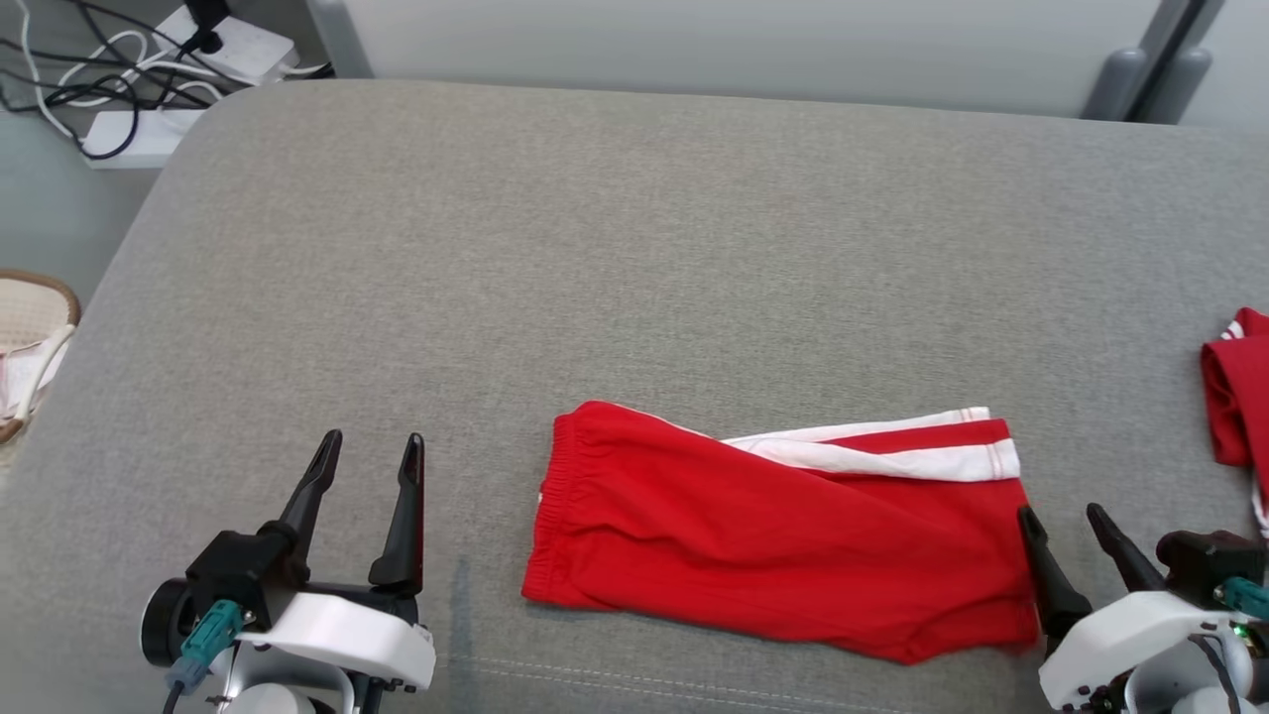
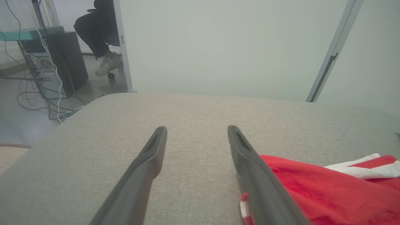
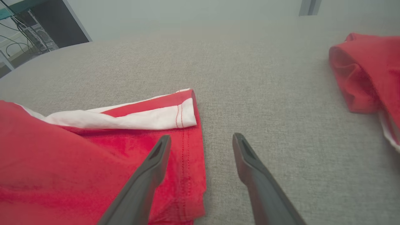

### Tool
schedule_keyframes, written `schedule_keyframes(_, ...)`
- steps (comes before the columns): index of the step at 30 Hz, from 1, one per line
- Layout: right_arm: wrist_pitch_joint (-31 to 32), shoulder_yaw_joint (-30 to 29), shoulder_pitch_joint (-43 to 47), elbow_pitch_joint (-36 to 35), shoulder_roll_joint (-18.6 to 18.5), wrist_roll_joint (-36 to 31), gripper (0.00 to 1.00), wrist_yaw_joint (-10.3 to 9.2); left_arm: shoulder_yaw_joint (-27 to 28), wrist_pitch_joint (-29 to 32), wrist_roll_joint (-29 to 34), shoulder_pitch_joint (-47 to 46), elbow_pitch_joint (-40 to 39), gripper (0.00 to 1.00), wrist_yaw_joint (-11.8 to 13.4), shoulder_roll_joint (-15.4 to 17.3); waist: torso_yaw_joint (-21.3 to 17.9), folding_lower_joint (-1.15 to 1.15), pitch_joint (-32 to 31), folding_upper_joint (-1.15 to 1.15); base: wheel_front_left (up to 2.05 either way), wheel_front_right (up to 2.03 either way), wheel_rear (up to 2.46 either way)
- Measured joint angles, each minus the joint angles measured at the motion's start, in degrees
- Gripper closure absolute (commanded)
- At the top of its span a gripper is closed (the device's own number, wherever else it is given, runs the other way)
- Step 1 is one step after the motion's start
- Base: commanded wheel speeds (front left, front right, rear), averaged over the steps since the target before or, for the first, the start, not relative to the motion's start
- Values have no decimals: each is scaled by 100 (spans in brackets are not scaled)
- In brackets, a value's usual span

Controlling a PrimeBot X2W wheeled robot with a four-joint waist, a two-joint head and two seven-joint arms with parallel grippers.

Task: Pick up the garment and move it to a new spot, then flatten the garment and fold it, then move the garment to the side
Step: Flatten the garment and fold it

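The red shorts (image 1: 773,535) lie folded flat on the grey cushion (image 1: 595,248), near its front edge and a little right of the middle, waistband to the left and the white-striped leg hems to the right. Their layers cover one another, so how many folds there are underneath cannot be made out. In the left wrist view the shorts are cut off by the bottom and right edges and partly hidden behind one dark finger. A second red garment (image 1: 1234,397) sits bunched at the far right of the cushion, well apart from the shorts. The head view's edge cuts it off, and the right wrist view shows only part of it, with a strip of white along its lower side. The left gripper (image 1: 374,439) hovers over bare cushion to the left of the waistband, fingers spread and nothing between them. The right gripper (image 1: 1061,513) is at the hem end of the shorts, fingers also spread and empty. One finger overlaps the red hem and the other stands over bare cushion, though whether the first touches the cloth cannot be told. At the left edge of the head view a woven basket (image 1: 35,307) is mostly cut off. It holds something pale with a pink tint (image 1: 18,372), too little of it in view to name. Beyond the cushion's far left corner, white power strips (image 1: 233,45) and tangled cables (image 1: 89,89) lie on the floor. The left wrist view shows a seated person's shoe (image 2: 107,64), the body above it cut off.
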Motion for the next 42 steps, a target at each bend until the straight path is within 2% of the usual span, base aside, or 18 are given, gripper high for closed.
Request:
schedule_keyframes(8,212,515,-464,924,-215,504,0,0,-83,-4,3,-147,115,0,-60,-145,291,0,105,0,0,0,0)
schedule_keyframes(14,356,940,-638,1000,-291,1071,2,-18,-90,-5,46,-147,166,0,-97,-168,334,0,157,0,0,0,0)
schedule_keyframes(15,403,1010,-678,1000,-293,1184,33,-25,-81,-5,47,-147,169,0,-98,-168,328,0,163,0,0,0,0)
schedule_keyframes(16,453,1104,-712,988,-312,1263,59,-25,-70,-7,49,-148,169,0,-99,-169,319,0,171,0,0,0,0)
schedule_keyframes(17,497,1187,-727,969,-337,1346,59,-25,-62,-7,49,-148,171,0,-100,-170,309,0,179,0,0,0,0)
schedule_keyframes(18,543,1285,-748,958,-369,1444,100,-27,-53,-7,49,-148,176,0,-100,-170,300,0,184,0,0,0,0)
schedule_keyframes(25,584,1439,-800,943,-467,1901,100,-12,-35,-7,59,-254,196,0,-152,-182,219,0,203,0,0,0,0)
schedule_keyframes(35,241,592,-798,1343,-771,2127,100,4,-32,-8,119,-256,191,0,-170,-189,-8,0,278,0,0,0,0)
schedule_keyframes(39,240,532,-799,1335,-804,2127,100,3,-31,-8,141,-257,191,0,-170,-191,-109,0,292,0,0,0,0)
schedule_keyframes(42,309,604,-793,962,-786,2179,100,0,-33,-8,141,-260,191,0,-172,-191,-152,0,273,0,0,0,0)
